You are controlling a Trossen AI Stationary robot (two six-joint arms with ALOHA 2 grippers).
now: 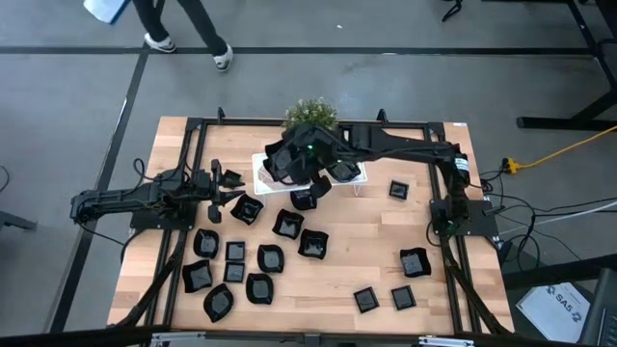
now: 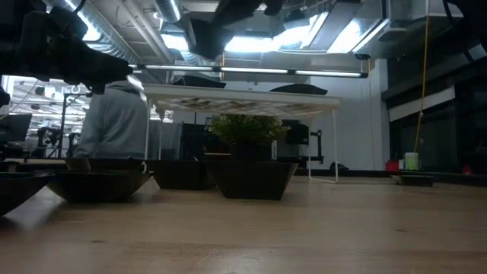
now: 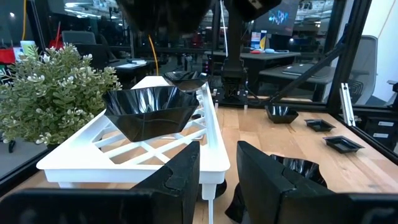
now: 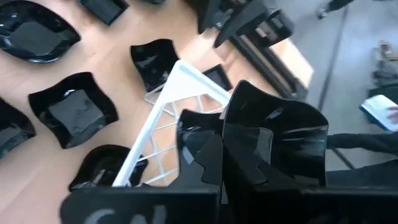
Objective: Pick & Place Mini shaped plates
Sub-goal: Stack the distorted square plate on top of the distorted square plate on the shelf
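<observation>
"SAS" on floor paper

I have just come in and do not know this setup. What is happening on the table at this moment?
Two robot arms are sorting small black plates from the wooden table onto a white rack. The right claw is shut on a black plate and hangs over the rack, beside the green plant. Two black dishes already sit on the rack. The left claw is open and waits by the rack's edge, holding nothing. Many more plates lie on the table.
</observation>
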